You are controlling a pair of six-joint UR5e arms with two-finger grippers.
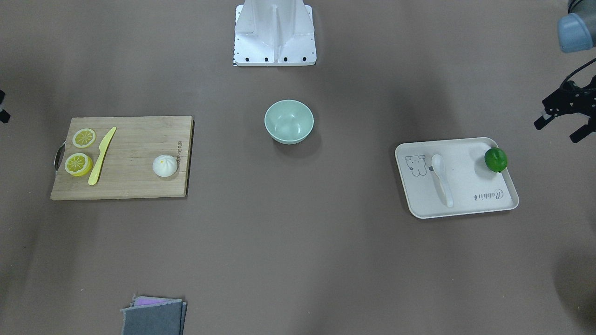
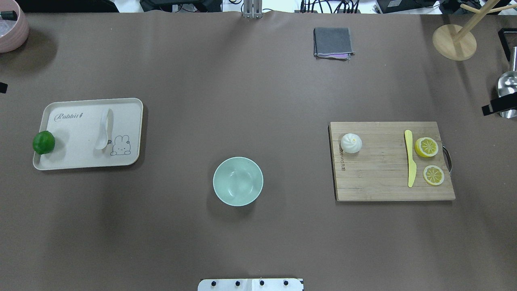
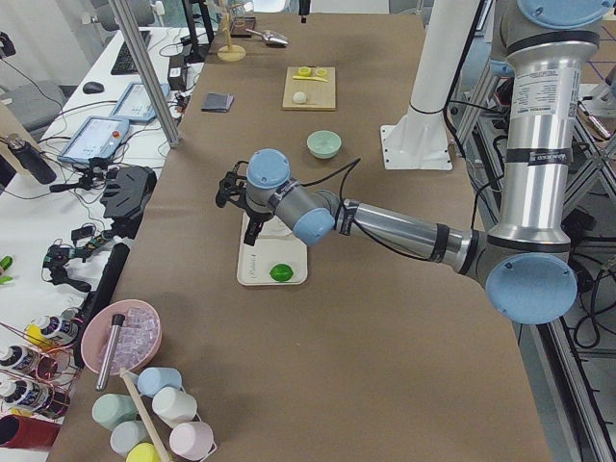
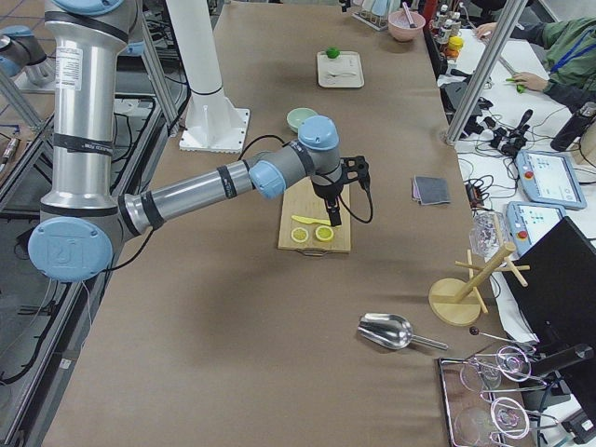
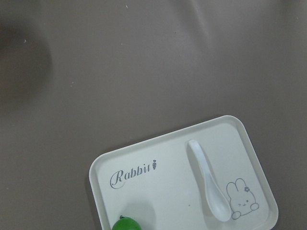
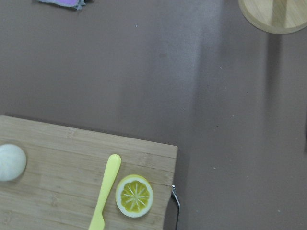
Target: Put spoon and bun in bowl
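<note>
The white spoon lies on a cream rabbit tray, next to a green lime; it also shows in the left wrist view. The white bun sits on a wooden cutting board and at the left edge of the right wrist view. The mint-green bowl stands empty mid-table. My left gripper hovers open and empty beside the tray's lime end. Only a sliver of my right gripper shows, beyond the board's handle end; it is open.
A yellow-green knife and two lemon slices share the board. A folded grey cloth, a wooden stand and a metal scoop lie along the far side. A pink bowl stands at the far left corner.
</note>
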